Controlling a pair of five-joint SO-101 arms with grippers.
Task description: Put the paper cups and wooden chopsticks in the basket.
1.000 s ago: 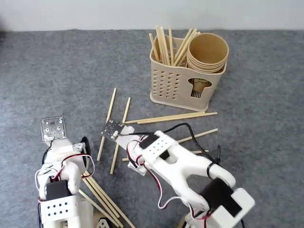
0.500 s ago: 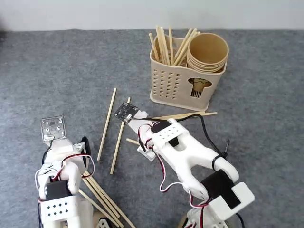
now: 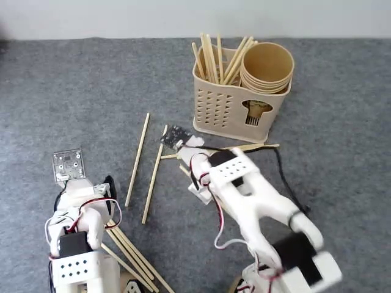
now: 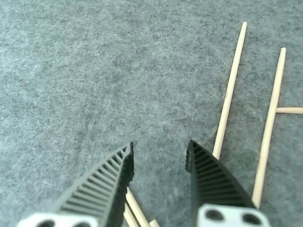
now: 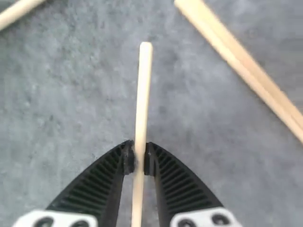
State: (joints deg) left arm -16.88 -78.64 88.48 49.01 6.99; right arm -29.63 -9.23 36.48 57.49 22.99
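Observation:
A beige slotted basket (image 3: 226,107) stands at the back, with stacked paper cups (image 3: 267,64) and several wooden chopsticks (image 3: 214,58) upright inside. My right gripper (image 5: 136,158) is shut on one chopstick (image 5: 141,94), held low over the carpet just in front of the basket, right gripper (image 3: 186,163). My left gripper (image 4: 160,146) is open above bare carpet at the front left, with nothing between its fingers. Two loose chopsticks (image 4: 230,90) (image 4: 269,127) lie just beyond it.
Two chopsticks (image 3: 138,157) (image 3: 154,177) lie side by side in the middle of the grey carpet. A pair (image 3: 238,148) rests crosswise in front of the basket, pair (image 5: 241,71). Several more chopsticks (image 3: 131,256) lie beside the left arm's base.
My right arm has moved slightly toward the basket and closed its jaws on the chopstick. The left arm has stayed put.

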